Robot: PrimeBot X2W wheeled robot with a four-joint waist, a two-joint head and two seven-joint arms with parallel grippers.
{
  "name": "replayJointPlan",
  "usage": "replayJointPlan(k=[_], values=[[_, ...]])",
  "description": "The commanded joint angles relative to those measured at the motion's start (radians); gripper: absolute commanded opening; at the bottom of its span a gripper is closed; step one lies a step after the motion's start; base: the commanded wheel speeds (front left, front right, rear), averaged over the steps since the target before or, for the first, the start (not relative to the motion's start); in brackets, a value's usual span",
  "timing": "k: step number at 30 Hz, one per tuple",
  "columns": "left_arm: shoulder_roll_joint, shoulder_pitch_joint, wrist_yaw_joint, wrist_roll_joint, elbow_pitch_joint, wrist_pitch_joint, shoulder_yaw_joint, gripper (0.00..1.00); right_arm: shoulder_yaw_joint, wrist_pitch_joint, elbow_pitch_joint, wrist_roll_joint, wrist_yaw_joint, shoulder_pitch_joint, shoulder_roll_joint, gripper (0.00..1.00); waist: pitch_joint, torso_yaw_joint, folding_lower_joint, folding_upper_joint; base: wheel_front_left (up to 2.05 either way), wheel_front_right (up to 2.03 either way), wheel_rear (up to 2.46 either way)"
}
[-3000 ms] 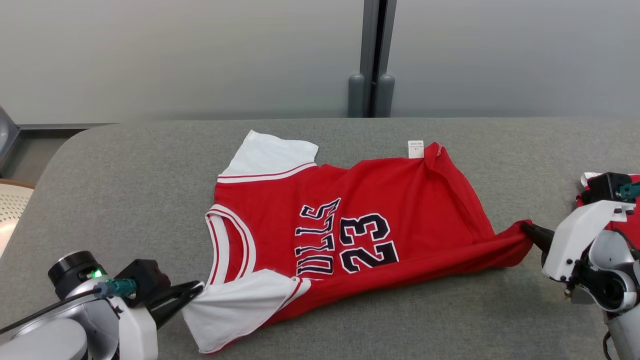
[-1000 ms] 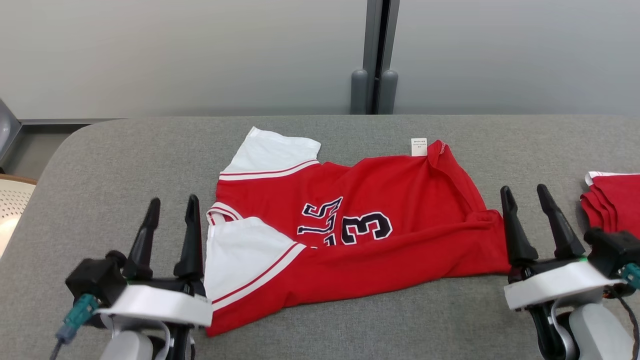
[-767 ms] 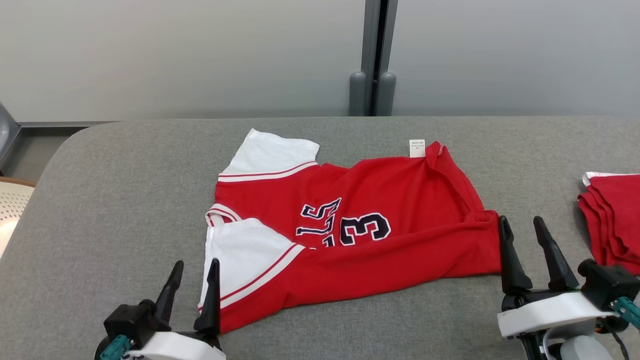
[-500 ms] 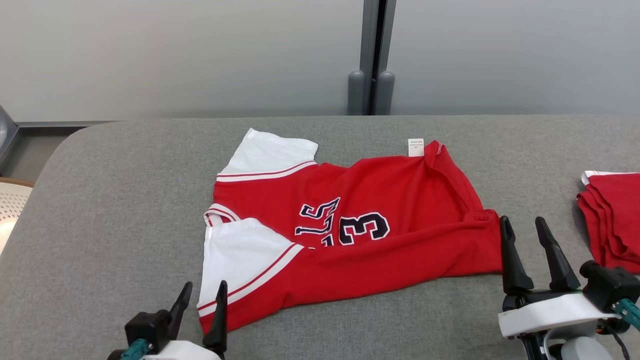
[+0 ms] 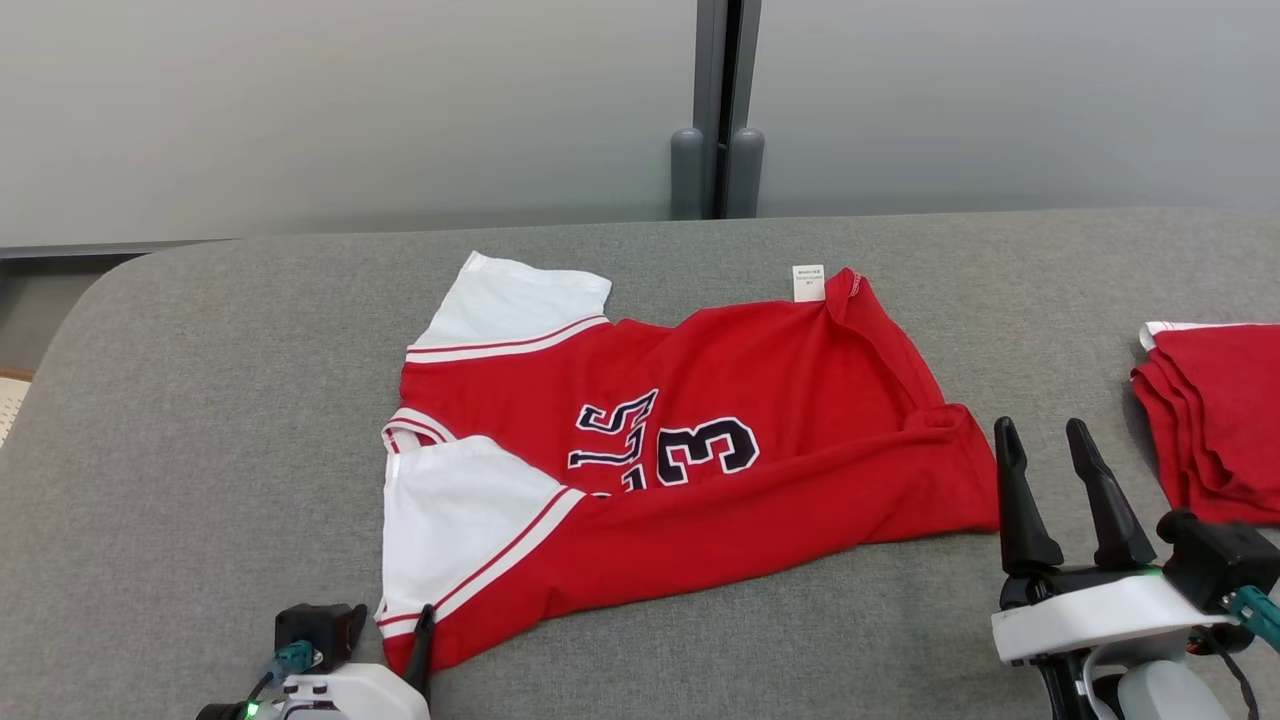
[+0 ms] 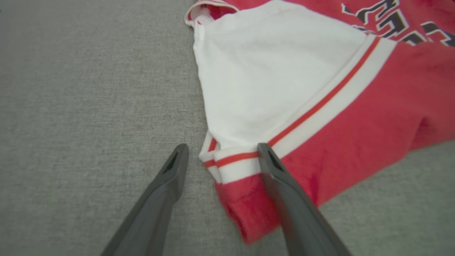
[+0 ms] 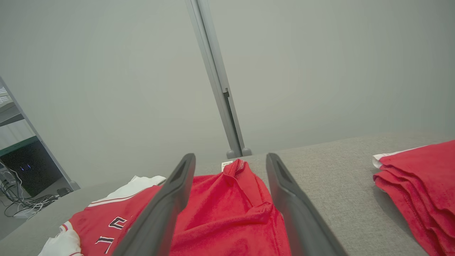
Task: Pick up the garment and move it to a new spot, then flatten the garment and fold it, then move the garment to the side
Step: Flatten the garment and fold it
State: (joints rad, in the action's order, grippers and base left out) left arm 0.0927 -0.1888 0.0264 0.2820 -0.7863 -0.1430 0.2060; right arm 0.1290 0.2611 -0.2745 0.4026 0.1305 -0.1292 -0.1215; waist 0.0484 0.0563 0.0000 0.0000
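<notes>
Left tool (image 6: 222, 147) is wide open with nothing in it, fingers straddling the near corner of the jersey (image 5: 800, 400) right where the white sleeve (image 6: 270, 71) ends. Can't tell if they actually touch the cloth. Right tool (image 5: 1040, 428) is open and empty too, just beside the jersey's right edge. The red jersey lies mid-desk (image 5: 200, 400), its near side folded over part of the lettering (image 5: 610, 440). A pile of folded red clothes (image 5: 1215, 420) sits at the desk's right end, apart from the jersey.
</notes>
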Motion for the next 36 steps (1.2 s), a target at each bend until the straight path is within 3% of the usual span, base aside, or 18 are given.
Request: replayJointPlan(k=[1, 3, 6, 17, 25, 36], values=[[0.003, -0.007, 0.003, -0.001, -0.025, 0.02, 0.006, 1.0, -0.002, 0.006, 0.004, 0.005, 0.001, -0.011, -0.006, 1.0, 0.003, -0.005, 0.0, 0.0, 0.0, 0.0, 0.0], [0.003, -0.012, 0.011, -0.006, -0.046, 0.037, 0.019, 1.0, -0.003, 0.006, 0.005, 0.004, 0.0, -0.013, -0.007, 1.0, 0.006, -0.009, 0.0, 0.0, 0.0, 0.0, 0.0], [0.0, -0.021, 0.036, -0.004, -0.068, 0.054, 0.038, 0.0, -0.008, 0.006, 0.002, 0.002, 0.0, -0.015, -0.009, 1.0, 0.009, -0.013, 0.0, 0.0, 0.0, 0.0, 0.0], [0.035, -0.085, 0.006, 0.003, -0.001, -0.082, 0.008, 0.0, -0.094, -0.07, -0.202, -0.027, 0.0, -0.051, 0.023, 1.0, 0.01, 0.0, 0.0, 0.0, 0.0, 0.0, 0.0], [0.044, -0.099, 0.031, -0.01, 0.064, -0.114, 0.024, 0.0, -0.15, -0.173, -0.376, 0.051, 0.001, -0.152, 0.058, 1.0, 0.038, 0.016, 0.0, 0.0, 0.0, 0.0, 0.0], [0.043, -0.115, 0.045, -0.023, 0.081, -0.12, 0.056, 0.0, -0.153, -0.24, -0.589, 0.126, 0.0, -0.278, 0.053, 1.0, 0.072, 0.053, 0.0, 0.0, 0.0, 0.0, 0.0]])
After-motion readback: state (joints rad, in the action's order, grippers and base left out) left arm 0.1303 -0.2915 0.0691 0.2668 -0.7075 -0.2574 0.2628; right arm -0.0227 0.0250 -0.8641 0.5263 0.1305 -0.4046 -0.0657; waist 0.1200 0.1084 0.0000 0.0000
